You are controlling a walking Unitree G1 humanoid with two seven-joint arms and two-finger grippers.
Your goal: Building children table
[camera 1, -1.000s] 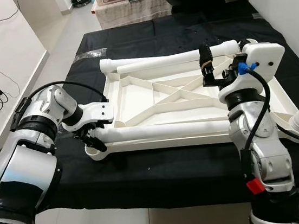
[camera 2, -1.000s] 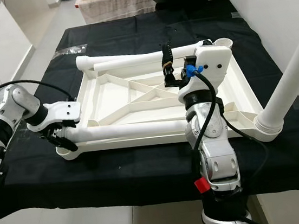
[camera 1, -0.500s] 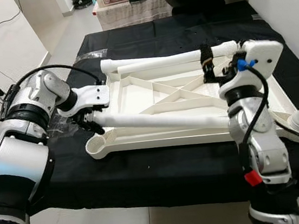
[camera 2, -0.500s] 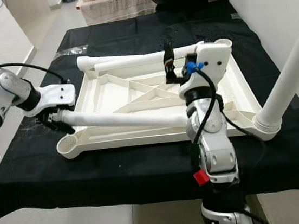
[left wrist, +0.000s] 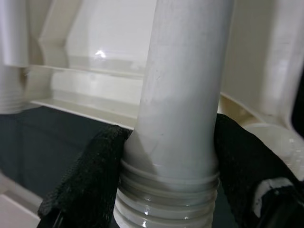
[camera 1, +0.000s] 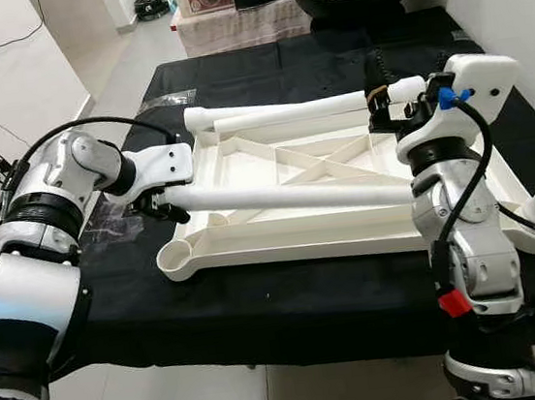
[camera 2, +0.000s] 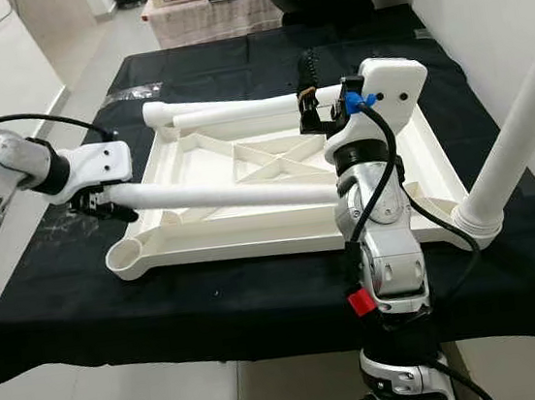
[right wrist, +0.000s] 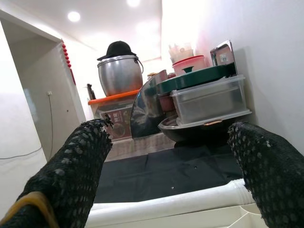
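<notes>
I am gripping the threaded end of a white table leg [camera 1: 286,194] with my left gripper [camera 1: 156,206], the two black pads [left wrist: 90,183] pressing either side of the tube just above its screw ridges. The leg's long axis is running across the upturned white tabletop [camera 1: 350,239], from my left fingers toward my right arm, its held end lifted clear of the frame and its far end passing behind that arm where I cannot see how it is resting. The empty round corner socket [camera 1: 175,261] is lying just beside and below my left fingers, nearer to me, but I judge the next move as lifting the leg further up and away from that socket, toward my right gripper, and my left arm is plainly the nearer one for it. That arm is reaching in from the left side of the black-covered table [camera 1: 261,308], elbow bent, wrist turned inward. My right gripper [camera 1: 378,99] is raised over the far rail of the tabletop, near a second white leg [camera 1: 286,111] lying along that edge, its fingers spread apart and holding nothing.
</notes>
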